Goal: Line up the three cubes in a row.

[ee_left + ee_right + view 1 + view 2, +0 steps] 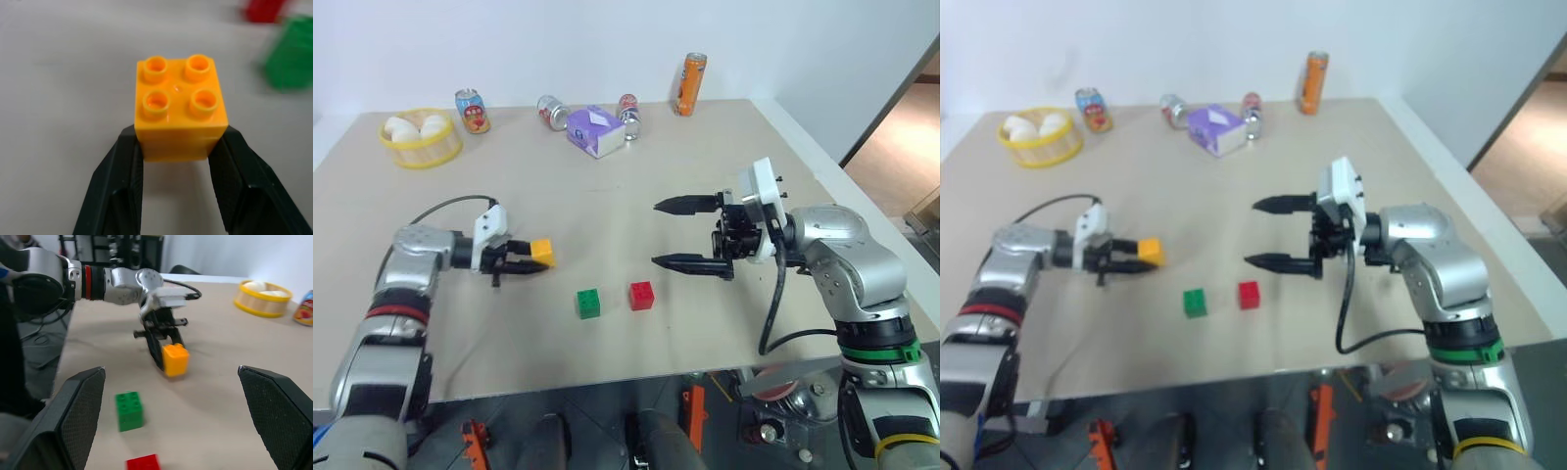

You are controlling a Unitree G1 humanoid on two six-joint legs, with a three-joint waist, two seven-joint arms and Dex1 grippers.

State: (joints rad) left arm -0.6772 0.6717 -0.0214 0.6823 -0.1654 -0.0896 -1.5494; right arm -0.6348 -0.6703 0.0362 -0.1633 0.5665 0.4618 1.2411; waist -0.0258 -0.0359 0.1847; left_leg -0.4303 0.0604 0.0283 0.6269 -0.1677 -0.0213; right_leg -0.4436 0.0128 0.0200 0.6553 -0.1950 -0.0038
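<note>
**Orange cube clamped in L gripper; green + red wait on table**

L gripper [521, 262] is closed on the orange cube [542, 252], fingers [122, 171] pinching its two opp. side walls low down, studs up. In the R wrist view the cube looks just above the table [607, 196], though I can't be sure it's clear of the surface. R gripper [683, 233] hangs above the table w/ jaws wide apart, holding nothing, pointing twd the robot's left.

Green cube [588, 303] and red cube [641, 295] sit on the table near the front edge, side by side w/ a small gap, already roughly in a line. Orange is off to the robot's left of green and a bit further back, so the row lacks its 3rd member.

Handling, as a guess: hard plastic, v. light, stiff, won't crush. Smooth walls could slip or twist if pinched at a corner. Best hold = flat opp. faces, centred, as now. Being so light, a cube will skid if nudged, so set orange down beside green w/o bumping it.
</note>
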